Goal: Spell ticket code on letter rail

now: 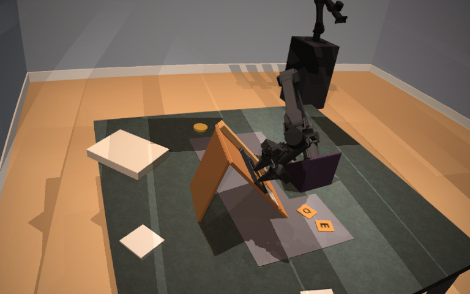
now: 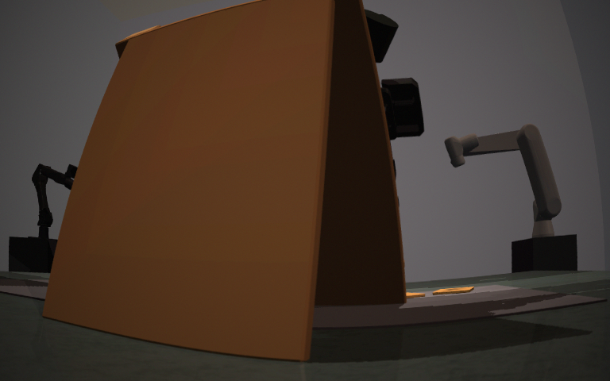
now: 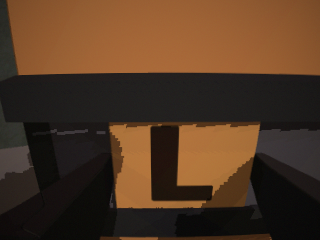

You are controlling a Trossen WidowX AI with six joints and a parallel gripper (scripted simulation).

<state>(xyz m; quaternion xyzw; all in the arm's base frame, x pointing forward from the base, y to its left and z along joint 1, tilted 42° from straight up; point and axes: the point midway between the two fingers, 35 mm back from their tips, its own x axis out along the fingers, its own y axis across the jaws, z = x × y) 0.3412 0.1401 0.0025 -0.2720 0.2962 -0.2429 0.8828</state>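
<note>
Two cream slabs at nine o'clock: large slab [image 1: 128, 153] and small slab [image 1: 141, 241]. Yellow disc [image 1: 200, 127] near eleven. Orange A-frame board [image 1: 210, 173] at centre, on grey mat [image 1: 298, 239]; dark letter rail [image 1: 249, 166] across its sloped face. Gripper [image 1: 260, 173] against that face, pinching the L tile [image 3: 183, 163] by its side edges, tile under the rail's upper lip [image 3: 160, 96]. Purple box [image 1: 313, 171] just beside at three o'clock. Q tile [image 1: 306, 211] and E tile [image 1: 324, 225] flat on mat toward five, apart.
</note>
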